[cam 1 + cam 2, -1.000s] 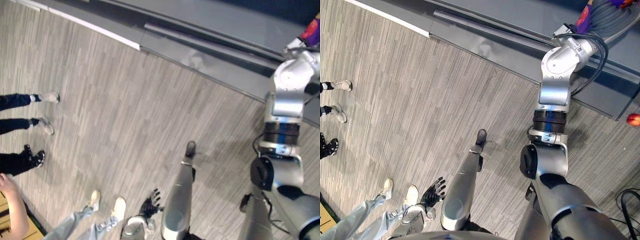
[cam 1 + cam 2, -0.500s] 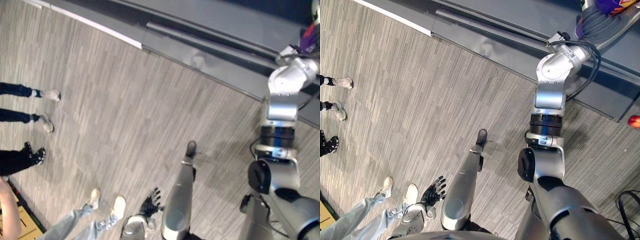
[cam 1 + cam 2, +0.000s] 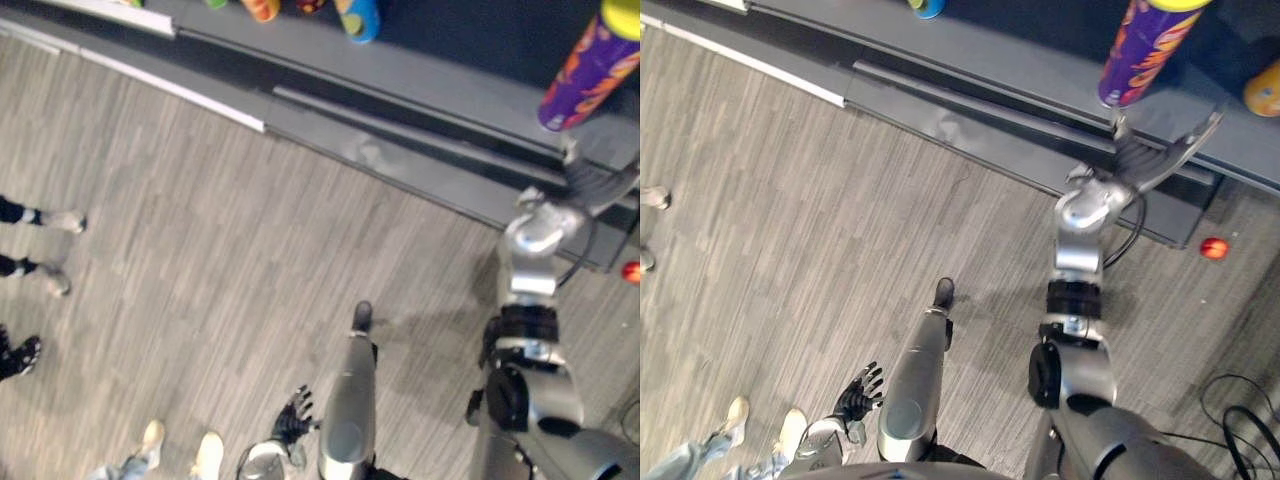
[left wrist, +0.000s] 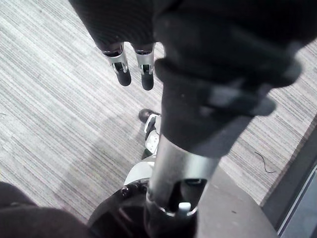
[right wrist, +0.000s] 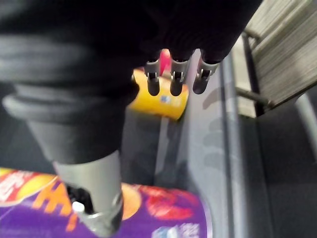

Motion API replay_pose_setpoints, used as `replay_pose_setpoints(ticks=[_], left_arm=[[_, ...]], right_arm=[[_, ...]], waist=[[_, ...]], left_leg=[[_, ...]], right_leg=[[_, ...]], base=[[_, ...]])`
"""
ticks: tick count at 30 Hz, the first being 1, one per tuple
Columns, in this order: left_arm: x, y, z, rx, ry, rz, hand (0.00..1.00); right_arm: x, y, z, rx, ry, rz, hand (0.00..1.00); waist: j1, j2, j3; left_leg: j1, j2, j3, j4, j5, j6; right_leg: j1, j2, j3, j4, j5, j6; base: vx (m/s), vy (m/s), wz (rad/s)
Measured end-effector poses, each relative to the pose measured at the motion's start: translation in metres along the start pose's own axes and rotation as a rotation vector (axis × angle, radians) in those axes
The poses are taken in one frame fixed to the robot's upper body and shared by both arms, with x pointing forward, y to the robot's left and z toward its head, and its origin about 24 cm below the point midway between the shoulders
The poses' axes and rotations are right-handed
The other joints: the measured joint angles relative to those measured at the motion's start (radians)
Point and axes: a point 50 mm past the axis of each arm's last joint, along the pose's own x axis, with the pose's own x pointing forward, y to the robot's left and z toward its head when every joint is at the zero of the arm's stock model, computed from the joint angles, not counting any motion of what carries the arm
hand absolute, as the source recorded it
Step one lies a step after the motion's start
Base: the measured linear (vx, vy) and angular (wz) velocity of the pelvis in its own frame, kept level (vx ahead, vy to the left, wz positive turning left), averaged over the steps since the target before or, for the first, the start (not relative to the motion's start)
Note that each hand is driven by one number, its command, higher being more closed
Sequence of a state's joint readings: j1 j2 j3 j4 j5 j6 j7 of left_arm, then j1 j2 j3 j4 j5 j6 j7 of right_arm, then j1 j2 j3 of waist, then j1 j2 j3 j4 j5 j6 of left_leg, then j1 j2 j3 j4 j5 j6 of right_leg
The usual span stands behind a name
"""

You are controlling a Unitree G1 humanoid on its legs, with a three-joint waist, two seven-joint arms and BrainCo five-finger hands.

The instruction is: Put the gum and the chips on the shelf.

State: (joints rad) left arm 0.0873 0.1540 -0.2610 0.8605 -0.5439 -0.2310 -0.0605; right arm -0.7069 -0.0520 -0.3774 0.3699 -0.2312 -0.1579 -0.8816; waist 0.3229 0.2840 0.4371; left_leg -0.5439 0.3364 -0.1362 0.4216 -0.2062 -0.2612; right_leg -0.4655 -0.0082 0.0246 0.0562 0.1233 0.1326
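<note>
The chips can, a tall purple tube with orange print and a yellow lid, stands upright on the grey shelf, which runs low along the far side of the wood-pattern floor. The right arm is extended toward the shelf, with the right hand positioned just in front of the base of the can, at the shelf's front edge. Its fingers are straight and spread and grip nothing. The can is clear of the palm; whether a fingertip touches the can's base cannot be determined. In the right wrist view the purple body of the can lies close beside the wrist, and a yellow-orange container lies on the shelf just beyond the fingertips. From the head views this container sits to the right of the can. Whether it is the gum cannot be determined. Further left along the shelf stand a blue and yellow container and an orange item, both well apart from the can. A small red ball lies on the floor just in front of the shelf, to the right of the right arm. The left hand hangs low at the robot's left side above the floor, its fingers straight and relaxed, holding nothing. Persons stand on the floor at the left: a white shoe near the view's edge and a pair of pale shoes near the left hand
</note>
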Motion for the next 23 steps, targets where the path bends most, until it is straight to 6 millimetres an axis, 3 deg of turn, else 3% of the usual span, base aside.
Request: replay_pose_setpoints(ticks=[4,8,10,11,12,14,15,16,19,21,23], left_arm=[[-0.008,0.011,-0.006,-0.053,-0.006,0.052,0.00],[-0.021,0.023,-0.021,-0.167,-0.002,0.152,0.00],[-0.032,0.034,-0.034,-0.236,0.010,0.234,0.00],[-0.036,0.038,-0.037,-0.242,0.014,0.253,0.00],[-0.041,0.043,-0.042,-0.259,0.022,0.290,0.00],[-0.052,0.050,-0.061,-0.293,0.077,0.356,0.00],[-0.062,0.054,-0.077,-0.338,0.136,0.407,0.00],[-0.063,0.054,-0.080,-0.347,0.150,0.417,0.00],[-0.079,0.062,-0.100,-0.313,0.253,0.467,0.00],[-0.088,0.069,-0.107,-0.278,0.292,0.479,0.00],[-0.095,0.071,-0.115,-0.283,0.333,0.493,0.00]], right_arm=[[-0.028,-0.032,-0.043,-0.048,0.142,-0.020,0.00],[-0.063,-0.081,-0.096,-0.113,0.344,0.020,0.00],[-0.093,-0.119,-0.129,-0.166,0.519,0.089,0.00],[-0.101,-0.129,-0.135,-0.187,0.556,0.113,0.00],[-0.115,-0.153,-0.148,-0.207,0.655,0.155,0.00],[-0.146,-0.202,-0.172,-0.272,0.868,0.189,0.00],[-0.169,-0.240,-0.183,-0.298,1.034,0.177,0.00],[-0.175,-0.250,-0.185,-0.308,1.075,0.178,0.00],[-0.217,-0.330,-0.182,-0.439,1.373,0.208,0.00],[-0.235,-0.358,-0.175,-0.479,1.479,0.143,0.00],[-0.249,-0.381,-0.167,-0.444,1.554,-0.034,0.00]], waist=[[-0.048,-0.039,0.028],[-0.122,-0.093,0.048],[-0.169,-0.151,0.046],[-0.183,-0.164,0.047],[-0.200,-0.191,0.037],[-0.222,-0.224,-0.029],[-0.238,-0.238,-0.095],[-0.241,-0.240,-0.110],[-0.262,-0.247,-0.227],[-0.283,-0.257,-0.294],[-0.294,-0.263,-0.339]], left_leg=[[0.051,0.004,0.016,-0.019,0.000,0.000],[0.155,0.007,0.040,-0.070,0.001,0.001],[0.248,0.007,0.074,-0.134,0.013,0.002],[0.273,0.007,0.081,-0.152,0.018,0.002],[0.327,0.005,0.099,-0.198,0.037,0.002],[0.403,0.004,0.131,-0.286,0.066,0.004],[0.450,0.004,0.158,-0.341,0.081,0.004],[0.465,0.004,0.167,-0.355,0.083,0.004],[0.557,0.000,0.216,-0.407,0.085,0.006],[0.573,-0.004,0.229,-0.423,0.085,0.006],[0.598,-0.007,0.240,-0.437,0.086,0.007]], right_leg=[[0.033,0.002,0.009,0.001,-0.002,-0.001],[0.106,0.000,0.010,0.003,-0.024,-0.003],[0.153,-0.006,0.015,0.007,-0.044,-0.005],[0.167,-0.007,0.016,0.007,-0.048,-0.006],[0.194,-0.010,0.017,0.004,-0.050,-0.006],[0.226,-0.014,0.016,-0.019,-0.050,-0.006],[0.241,-0.014,0.016,-0.032,-0.050,-0.006],[0.249,-0.014,0.017,-0.038,-0.050,-0.006],[0.314,-0.017,0.028,-0.068,-0.053,-0.004],[0.326,-0.022,0.030,-0.087,-0.054,-0.002],[0.341,-0.023,0.035,-0.095,-0.057,0.000]], base=[[0.02,-0.001,-0.05],[0.06,-0.002,0.01],[0.10,-0.010,-0.09],[0.15,-0.009,-0.07],[0.16,-0.012,-0.05],[0.15,-0.004,-0.14],[0.15,0.013,-0.19],[0.16,0.020,-0.28],[0.10,0.025,-0.22],[0.03,0.015,-0.09],[0.02,0.005,-0.09]])
